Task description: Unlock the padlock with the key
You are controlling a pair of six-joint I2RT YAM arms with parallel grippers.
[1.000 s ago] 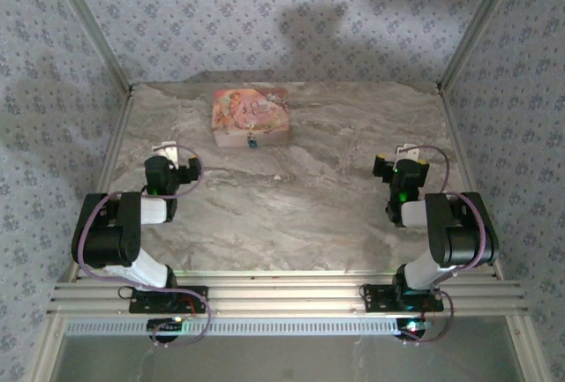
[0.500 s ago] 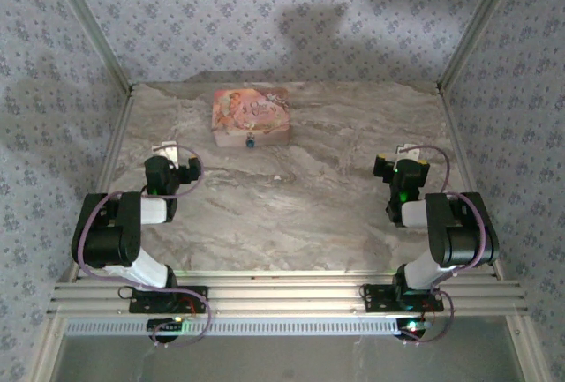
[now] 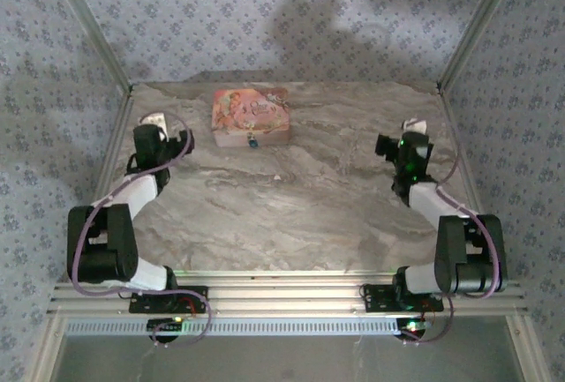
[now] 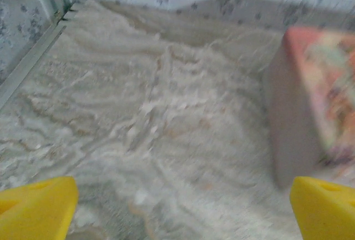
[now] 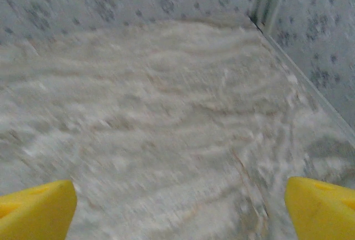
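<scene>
The tiny blue padlock [image 3: 252,142] sits at the front of the pink box [image 3: 252,110], at the back of the worktop [image 3: 291,214]. The left pincer [image 3: 152,123] and the right pincer [image 3: 413,126] are both wide open and hold nothing.

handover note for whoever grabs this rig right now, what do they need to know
Left tool: open, empty, over bare table to the left of the pink box.
Right tool: open, empty, over the table's far right part, apart from everything.
Padlock: on the middle of the box's front face; too small to tell whether its shackle is shut.
Key: too small to pick out; find it first.
Done: nothing gripped so far.
Left: grasp the key, probably steady the padlock with the other tool, insert, turn.
</scene>
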